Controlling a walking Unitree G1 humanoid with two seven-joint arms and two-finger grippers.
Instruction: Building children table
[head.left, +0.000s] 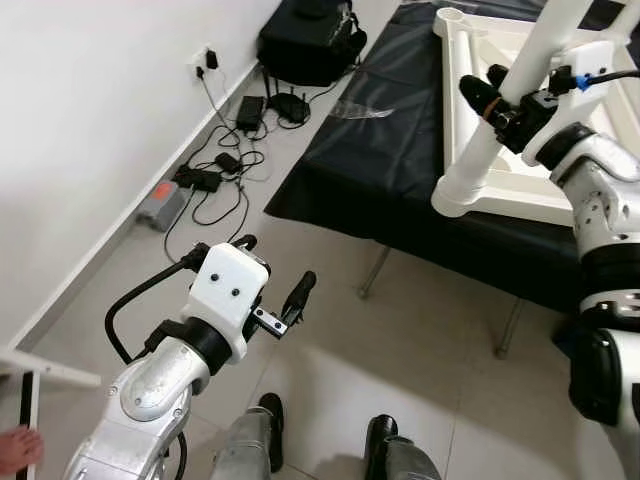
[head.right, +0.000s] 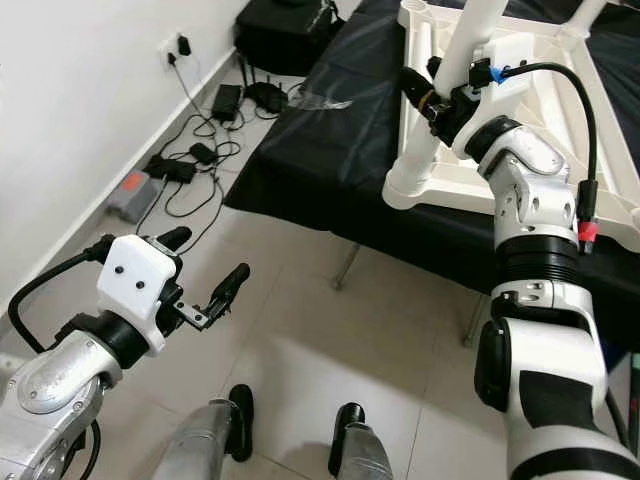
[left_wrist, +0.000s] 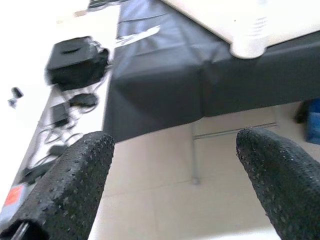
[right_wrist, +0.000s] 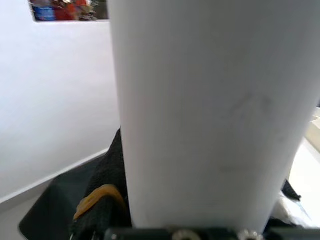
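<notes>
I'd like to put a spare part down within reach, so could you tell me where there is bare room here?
The black cloth is bare between its left edge and the white tabletop, apart from a plastic scrap. The tiled floor before the cloth is open. It is crowded along the wall, with cables and chargers, and at the table leg the right gripper holds.

No legible text, labels, brand marks, numbers or signs anywhere. Grey box (head.left: 160, 205) on the floor by the wall carries an orange patch, too small and blurred to read. Colourful strip (right_wrist: 70, 10) at the edge of the right wrist view is a red and blue smear, nothing readable on it.
</notes>
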